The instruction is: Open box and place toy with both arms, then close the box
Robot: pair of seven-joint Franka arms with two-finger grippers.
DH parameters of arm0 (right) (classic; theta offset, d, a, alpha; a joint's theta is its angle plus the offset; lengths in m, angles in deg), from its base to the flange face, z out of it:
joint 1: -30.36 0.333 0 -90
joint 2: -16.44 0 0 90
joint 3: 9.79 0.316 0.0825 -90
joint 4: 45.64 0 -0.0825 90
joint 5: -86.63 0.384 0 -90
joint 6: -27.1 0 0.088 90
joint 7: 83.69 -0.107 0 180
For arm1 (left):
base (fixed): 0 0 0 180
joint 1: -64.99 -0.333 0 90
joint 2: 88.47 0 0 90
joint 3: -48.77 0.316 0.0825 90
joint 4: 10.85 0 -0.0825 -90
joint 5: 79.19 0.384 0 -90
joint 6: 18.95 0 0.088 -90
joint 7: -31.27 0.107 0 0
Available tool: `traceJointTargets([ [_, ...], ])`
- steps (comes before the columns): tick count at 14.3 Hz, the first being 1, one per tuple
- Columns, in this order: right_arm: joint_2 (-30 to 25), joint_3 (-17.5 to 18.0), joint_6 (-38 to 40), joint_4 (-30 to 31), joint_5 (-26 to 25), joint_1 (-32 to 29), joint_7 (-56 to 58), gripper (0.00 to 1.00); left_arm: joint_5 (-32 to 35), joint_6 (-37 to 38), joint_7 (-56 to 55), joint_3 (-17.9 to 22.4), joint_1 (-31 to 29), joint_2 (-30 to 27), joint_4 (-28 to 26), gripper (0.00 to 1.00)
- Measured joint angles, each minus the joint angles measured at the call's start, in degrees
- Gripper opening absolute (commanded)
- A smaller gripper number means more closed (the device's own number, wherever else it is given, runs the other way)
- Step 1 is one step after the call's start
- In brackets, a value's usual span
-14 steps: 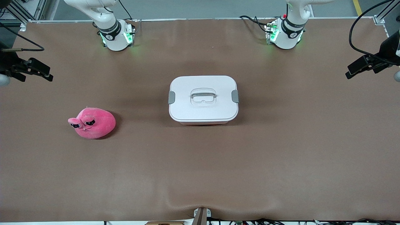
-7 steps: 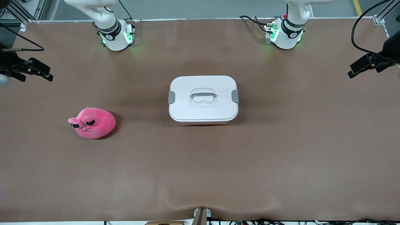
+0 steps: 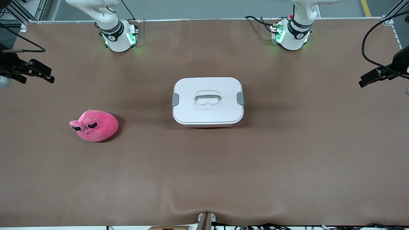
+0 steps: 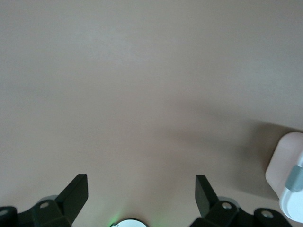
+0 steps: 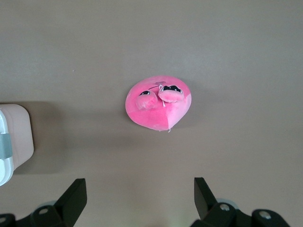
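Shifted since earlier: left gripper [image 3: 372, 78], now closer to the front view's right edge; all else unmoved.

Front view: box [image 3: 207, 100] centre frame, lid on; toy [image 3: 94, 125] lower left; right gripper [image 3: 40, 73] at left edge, apparently empty.

Left wrist view: fingers [image 4: 75, 194] spread wide, empty; box corner at right edge.

Right wrist view: fingers [image 5: 75, 194] wide apart, empty; toy at centre.

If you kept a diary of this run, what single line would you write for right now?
box: lid on, mid-table | toy: on table, toward right arm's end | left gripper: open, empty | right gripper: open, above toy
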Motion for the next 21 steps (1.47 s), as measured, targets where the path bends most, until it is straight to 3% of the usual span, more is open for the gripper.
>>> traceJointTargets([
  [10,4.3,0.1,-1.0,0.0,0.0,2.6,0.0,1.0,0.0,-0.3,-1.6,0.1,0.2,3.9,2.8,1.0],
  [16,10.3,0.2,-2.0,-1.7,-0.3,4.4,0.0,1.0,-1.1,-0.3,-14.4,-1.0,1.4,5.7,2.8,1.0],
  [21,11.6,0.2,-2.6,-2.5,-2.7,4.7,0.0,1.0,-1.8,-0.3,-31.9,-3.2,5.8,5.9,3.1,1.0],
])
